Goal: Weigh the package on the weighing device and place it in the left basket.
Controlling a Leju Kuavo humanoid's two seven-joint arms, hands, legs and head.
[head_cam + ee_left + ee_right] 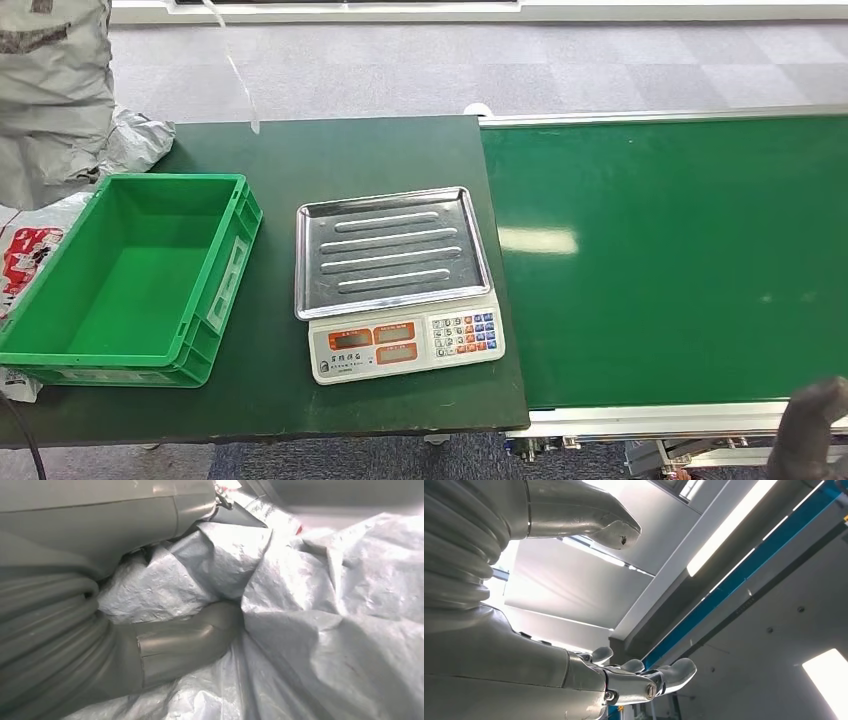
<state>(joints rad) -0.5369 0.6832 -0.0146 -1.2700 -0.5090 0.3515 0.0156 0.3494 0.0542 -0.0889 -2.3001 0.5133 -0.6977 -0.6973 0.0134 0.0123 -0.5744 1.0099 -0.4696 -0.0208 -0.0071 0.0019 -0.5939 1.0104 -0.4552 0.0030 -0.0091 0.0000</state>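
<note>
My left hand (165, 652), closest to its wrist lens, presses thumb and fingers into a crinkled grey plastic mailer package (320, 630); I read that as a grip. From my head view that package (50, 90) hangs at ten o'clock, above and behind the empty green plastic basket (225, 280). The white electronic scale with its ribbed steel pan (392, 250) sits bare at centre, just right of the basket. My right hand (634, 677) points at the ceiling, fingers spread, holding nothing. I judge nothing deposited yet; whether weighing is done I cannot tell.
</note>
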